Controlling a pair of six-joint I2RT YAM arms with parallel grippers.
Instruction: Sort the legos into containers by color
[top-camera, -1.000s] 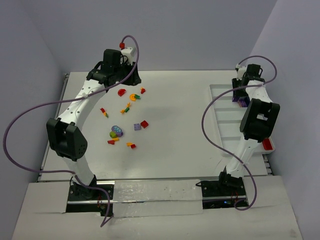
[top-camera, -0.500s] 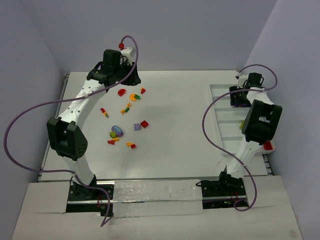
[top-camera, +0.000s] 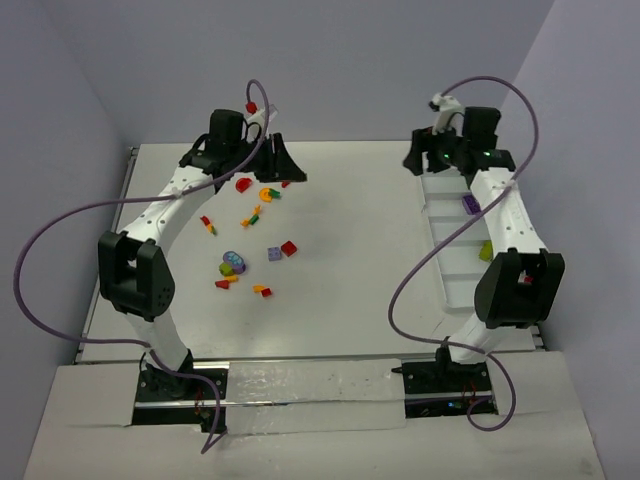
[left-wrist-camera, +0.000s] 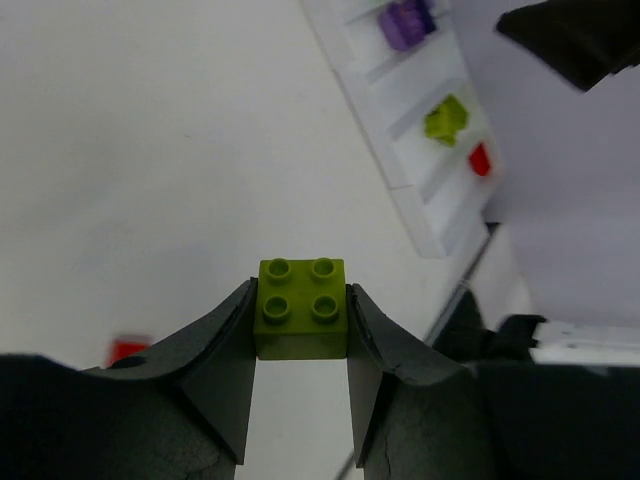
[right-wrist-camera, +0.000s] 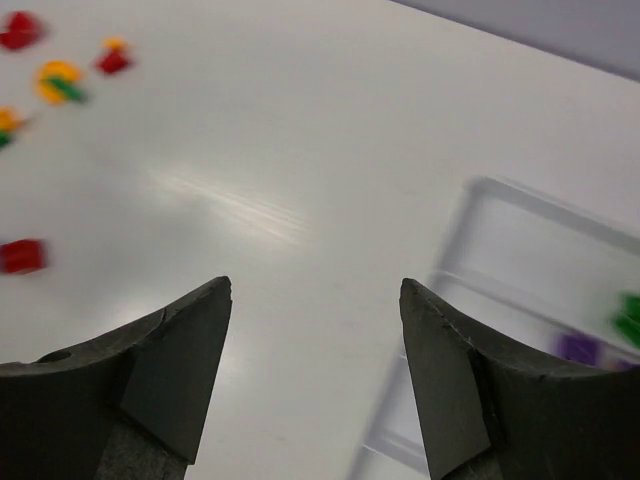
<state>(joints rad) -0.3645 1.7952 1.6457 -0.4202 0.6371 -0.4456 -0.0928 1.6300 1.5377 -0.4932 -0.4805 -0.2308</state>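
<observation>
While the left hand (top-camera: 283, 165) hangs above the far-left part of the desk (top-camera: 350, 250), it is clenched on a lime brick (left-wrist-camera: 301, 308). Its wrist view shows the brick studs-up, pinched by its two side faces between the dark fingers (left-wrist-camera: 225, 340), clear of the surface below.

Loose legos (top-camera: 250, 235) lie scattered on the desk near and just left of that hand:
- red piece (top-camera: 242, 184) and an orange-and-green piece (top-camera: 268, 194), nearest the hand
- red-and-orange pair (top-camera: 207, 224), further left
- purple-and-lime clump (top-camera: 234, 263), mid-scatter
- small purple brick (top-camera: 274, 254), with a red brick (top-camera: 289, 247) just beside it on the right
- two red-and-orange bits (top-camera: 226, 283) and (top-camera: 263, 290), nearest the arm bases

Middle of the desk: bare white surface.

Right hand (top-camera: 418, 160) is raised at the far end of the tray (top-camera: 450, 260), over its left corner. It is released: the wrist view shows the fingers (right-wrist-camera: 170, 340) well apart with nothing between them.

Tray runs near-to-far along the right edge of the desk. Contents seen from above: a purple piece (top-camera: 471, 204) in a far compartment and a lime piece (top-camera: 486, 250) in one nearer. Left wrist view also shows a red piece (left-wrist-camera: 480, 158) in a compartment nearer than the lime one.
</observation>
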